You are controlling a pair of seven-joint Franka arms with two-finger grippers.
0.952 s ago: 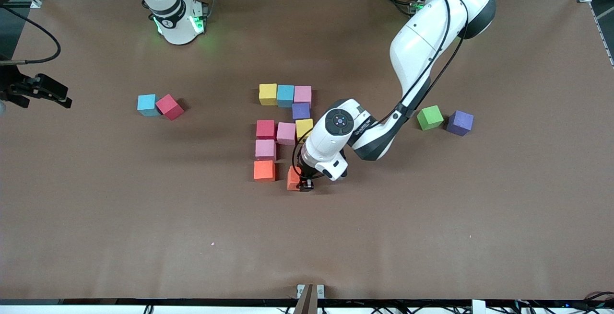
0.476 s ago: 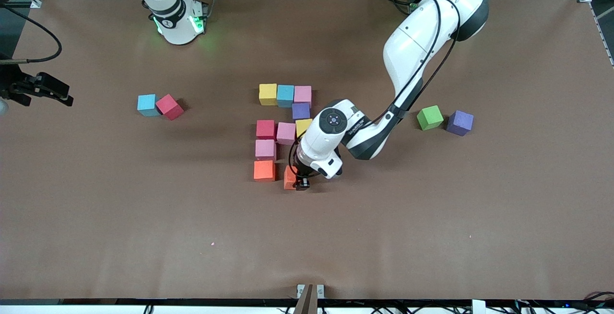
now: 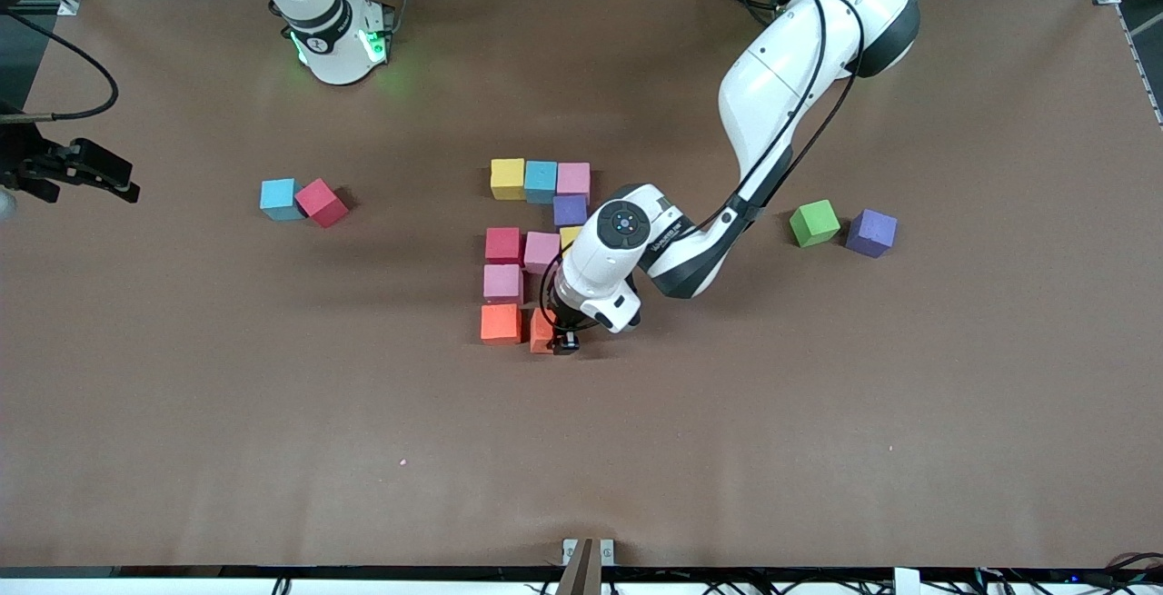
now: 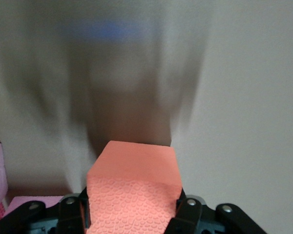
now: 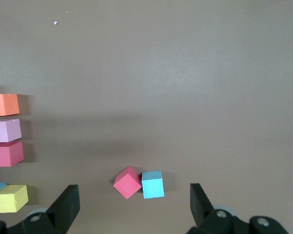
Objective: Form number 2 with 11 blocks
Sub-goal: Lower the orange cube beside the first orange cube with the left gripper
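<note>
Brown table (image 3: 273, 413) carries the unfinished number 2 (image 3: 538, 213), its yellow middle-row block (image 3: 570, 235) half hidden under the left arm. Left gripper (image 3: 556, 341) clamps an orange block (image 4: 133, 187) low, just beside the 2's orange corner block (image 3: 501, 323). Right gripper (image 5: 132, 207) waits spread open over the table's right-arm end.

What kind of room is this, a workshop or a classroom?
Probably a robotics lab: two white robot arms, the left gripper holding an orange block, work over a brown table with aluminium framing and cables at its edge.
</note>
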